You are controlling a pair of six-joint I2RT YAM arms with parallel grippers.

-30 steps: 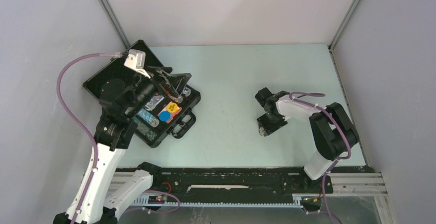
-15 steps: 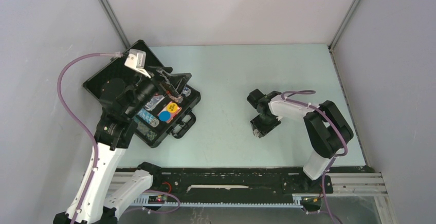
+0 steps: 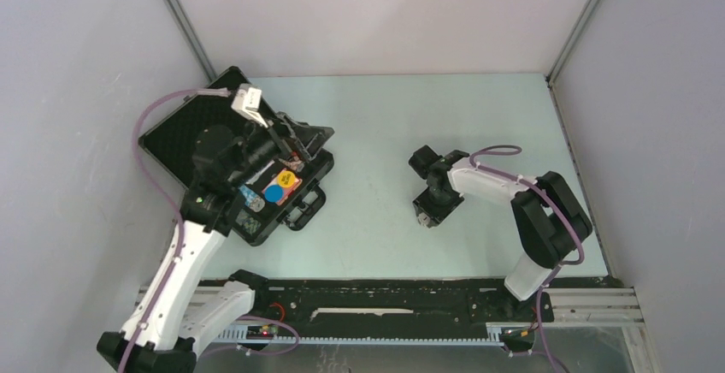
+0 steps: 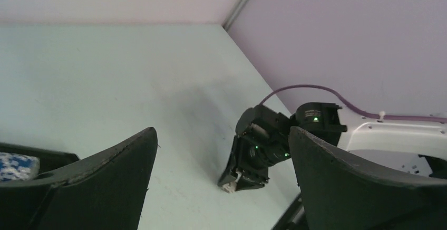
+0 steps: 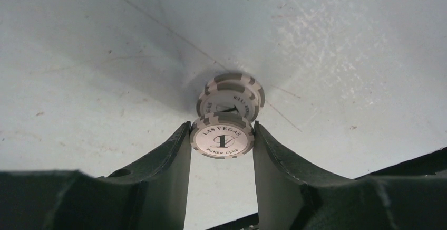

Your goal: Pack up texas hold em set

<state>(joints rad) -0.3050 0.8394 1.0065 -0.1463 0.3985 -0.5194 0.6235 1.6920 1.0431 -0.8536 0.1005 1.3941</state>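
The black briefcase [image 3: 171,138] lies open at the table's left, with a blue disc [image 3: 274,192], an orange-yellow disc [image 3: 290,181] and a blue-patterned deck [image 3: 246,195] in its foam. My left gripper [image 3: 308,140] hovers over the case's far right corner, open and empty [image 4: 221,135]. My right gripper [image 3: 425,216] is tip-down on the table at centre right. It is shut on a white "Las Vegas 1" poker chip [image 5: 222,135], with more white chips [image 5: 232,95] right behind it against the table.
The case handle [image 3: 309,206] sticks out toward the table's middle. The left wrist view shows the right gripper [image 4: 253,156] across bare table and a case edge [image 4: 31,180]. Grey walls close the table on three sides; a black rail [image 3: 385,292] runs along the near edge.
My left arm has swung right, its wrist and cable shifting over the case. My right gripper has moved left toward the table's middle with the chip.
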